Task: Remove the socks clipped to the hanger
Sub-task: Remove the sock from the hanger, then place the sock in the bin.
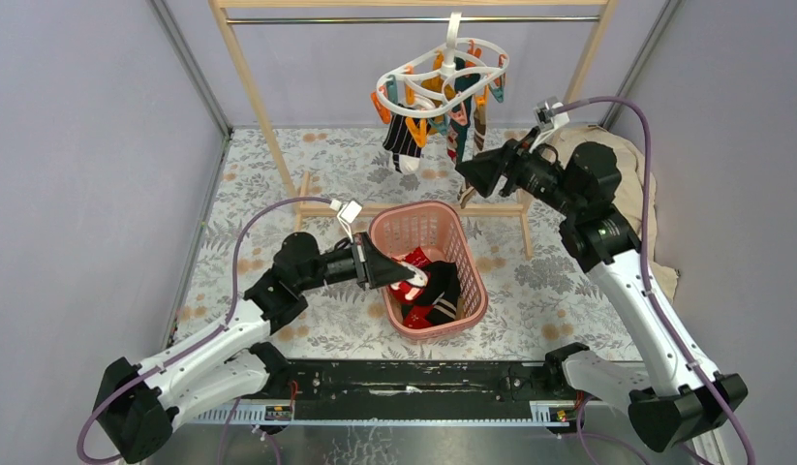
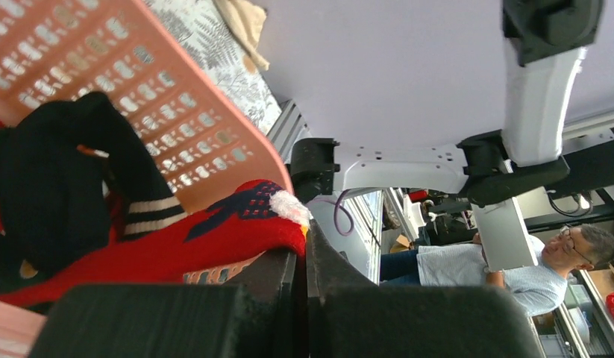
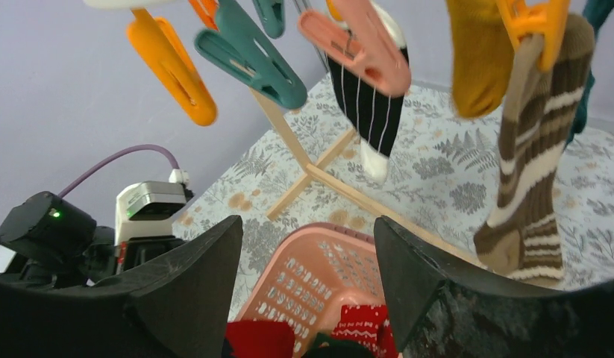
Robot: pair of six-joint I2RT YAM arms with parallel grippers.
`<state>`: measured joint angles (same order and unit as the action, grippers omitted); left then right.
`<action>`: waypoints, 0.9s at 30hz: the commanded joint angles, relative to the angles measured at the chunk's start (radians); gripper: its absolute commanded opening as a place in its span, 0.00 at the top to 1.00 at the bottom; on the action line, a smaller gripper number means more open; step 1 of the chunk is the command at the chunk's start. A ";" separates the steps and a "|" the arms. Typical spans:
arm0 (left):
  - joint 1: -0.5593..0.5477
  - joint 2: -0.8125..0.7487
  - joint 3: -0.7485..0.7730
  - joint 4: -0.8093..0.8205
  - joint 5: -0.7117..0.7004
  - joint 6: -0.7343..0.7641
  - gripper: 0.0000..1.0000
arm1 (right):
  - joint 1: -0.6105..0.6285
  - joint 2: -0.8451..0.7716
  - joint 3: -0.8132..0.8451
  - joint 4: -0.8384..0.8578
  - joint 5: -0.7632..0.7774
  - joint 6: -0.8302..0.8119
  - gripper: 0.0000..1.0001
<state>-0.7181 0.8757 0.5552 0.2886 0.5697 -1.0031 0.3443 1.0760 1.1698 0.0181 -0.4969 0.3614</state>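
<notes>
The white hanger point(image 1: 443, 70) hangs from the rack's rail with orange and teal clips. Several socks stay clipped: a black pinstriped one point(image 3: 367, 104), a mustard one point(image 3: 479, 60) and a brown-and-white striped one point(image 3: 531, 186). My right gripper point(image 3: 307, 224) is open and holds nothing. It sits just below and right of the hanging socks point(image 1: 462, 131). My left gripper point(image 2: 304, 250) reaches into the pink basket point(image 1: 472, 262). Its jaws stand almost together, pinching the white-tipped end of a red sock point(image 2: 214, 231). A black sock point(image 2: 50, 186) lies beside it.
The tall wooden rack point(image 1: 268, 126) stands on the floral table behind the basket, its base rail point(image 3: 318, 179) crossing under the hanger. A beige cloth point(image 1: 627, 165) lies at the far right behind my right arm. Grey walls close in both sides.
</notes>
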 commanded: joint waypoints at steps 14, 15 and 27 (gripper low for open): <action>-0.016 0.251 -0.009 -0.039 -0.056 -0.015 0.67 | 0.005 -0.138 -0.099 -0.153 0.062 -0.046 0.27; -0.020 0.265 0.001 -0.049 -0.056 -0.010 0.64 | 0.006 -0.139 -0.099 -0.155 0.064 -0.049 0.27; -0.042 0.258 0.131 -0.259 -0.126 0.073 0.01 | 0.005 -0.140 -0.113 -0.164 0.074 -0.059 0.26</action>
<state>-0.7521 1.1500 0.6121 0.1410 0.4873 -0.9871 0.3450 0.9508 1.0557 -0.1684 -0.4347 0.3191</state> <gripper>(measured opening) 0.984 0.732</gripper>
